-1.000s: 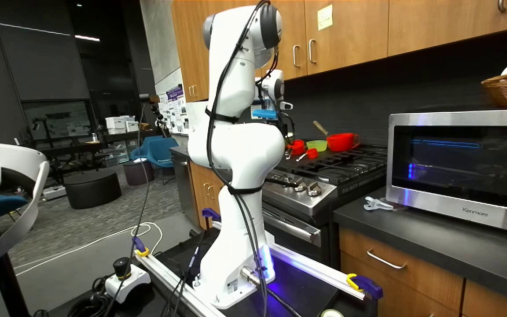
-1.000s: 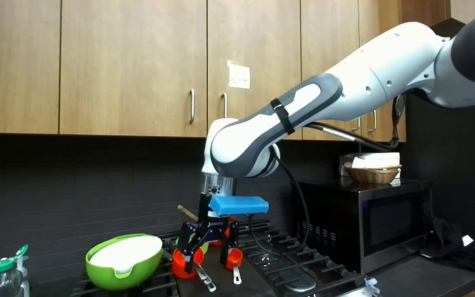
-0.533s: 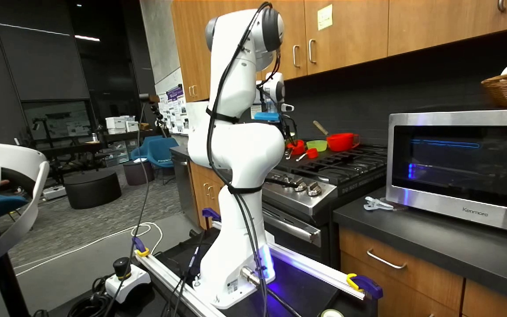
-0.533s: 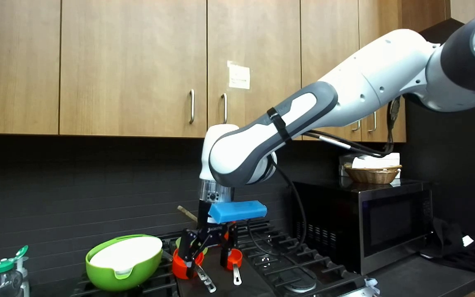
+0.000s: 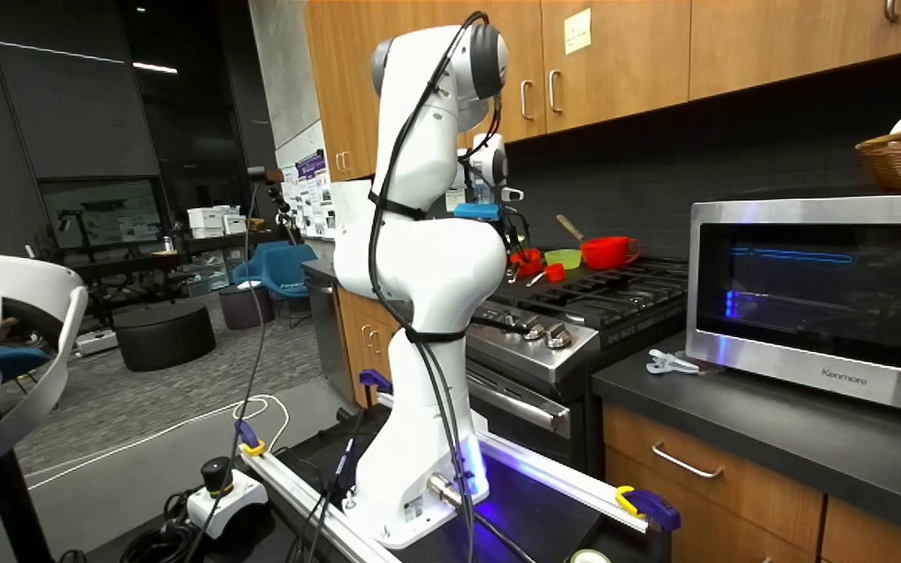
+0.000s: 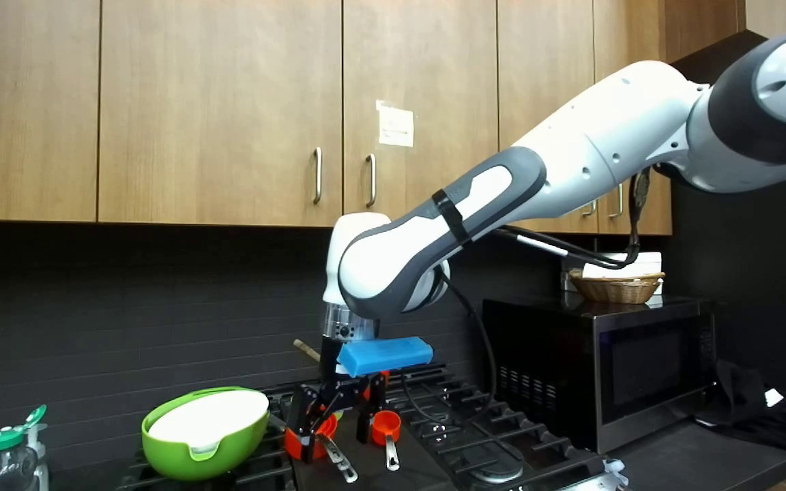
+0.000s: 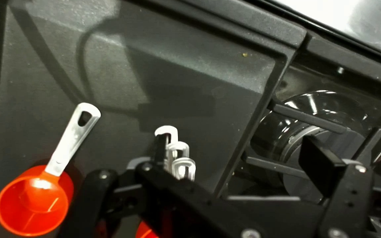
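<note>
My gripper (image 6: pixel 335 436) is low over the stove, its jaws wide apart and some metal handle ends between the pads in the wrist view. One finger (image 7: pixel 160 148) overlaps the metal handles (image 7: pixel 183 167) of several stacked orange-red measuring cups (image 6: pixel 294 444); I cannot tell whether it touches them. The other finger (image 7: pixel 322 165) is over a burner. A smaller orange-red cup (image 7: pixel 33 203) with a metal handle rests on the dark griddle plate (image 7: pixel 190 109), outside the jaws; in an exterior view the small cup (image 6: pixel 386 426) is right of the gripper. Arm and gripper partly hide the stacked cups.
A green bowl with white inside (image 6: pixel 205 440) stands left on the grates. Behind the cups are a light green bowl (image 5: pixel 564 258) and a red pot (image 5: pixel 607 252). A microwave (image 6: pixel 659 372) bearing a basket (image 6: pixel 618 288) stands to the right; cabinets (image 6: pixel 219 109) hang above.
The arm has come down a little and shifted slightly left in an exterior view, bringing the fingers lower by the stacked cups. The jaws stay open. The cups have not moved.
</note>
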Robot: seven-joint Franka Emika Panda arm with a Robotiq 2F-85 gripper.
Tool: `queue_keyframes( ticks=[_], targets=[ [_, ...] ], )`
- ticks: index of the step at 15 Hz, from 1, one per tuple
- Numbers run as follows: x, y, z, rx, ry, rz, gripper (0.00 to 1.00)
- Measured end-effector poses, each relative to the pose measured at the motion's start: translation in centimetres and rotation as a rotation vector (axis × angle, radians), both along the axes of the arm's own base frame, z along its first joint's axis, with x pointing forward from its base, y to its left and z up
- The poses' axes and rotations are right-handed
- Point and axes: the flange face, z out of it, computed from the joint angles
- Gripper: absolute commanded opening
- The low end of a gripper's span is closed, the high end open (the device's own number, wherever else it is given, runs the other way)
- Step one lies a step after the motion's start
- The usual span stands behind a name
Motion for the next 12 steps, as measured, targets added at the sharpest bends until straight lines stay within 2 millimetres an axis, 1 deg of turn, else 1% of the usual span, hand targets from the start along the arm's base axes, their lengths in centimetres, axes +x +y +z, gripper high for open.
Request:
queue_keyframes(
  ticks=[3, 5, 12],
  targets=[
    [0.5, 0.4, 0.3, -0.005, -0.016, 0.012, 1.00],
    [0.9, 0.5, 0.2, -0.009, -0.020, 0.014, 1.00],
    [3.0, -0.9, -1.2, -0.045, -0.034, 0.004, 1.00]
  ],
)
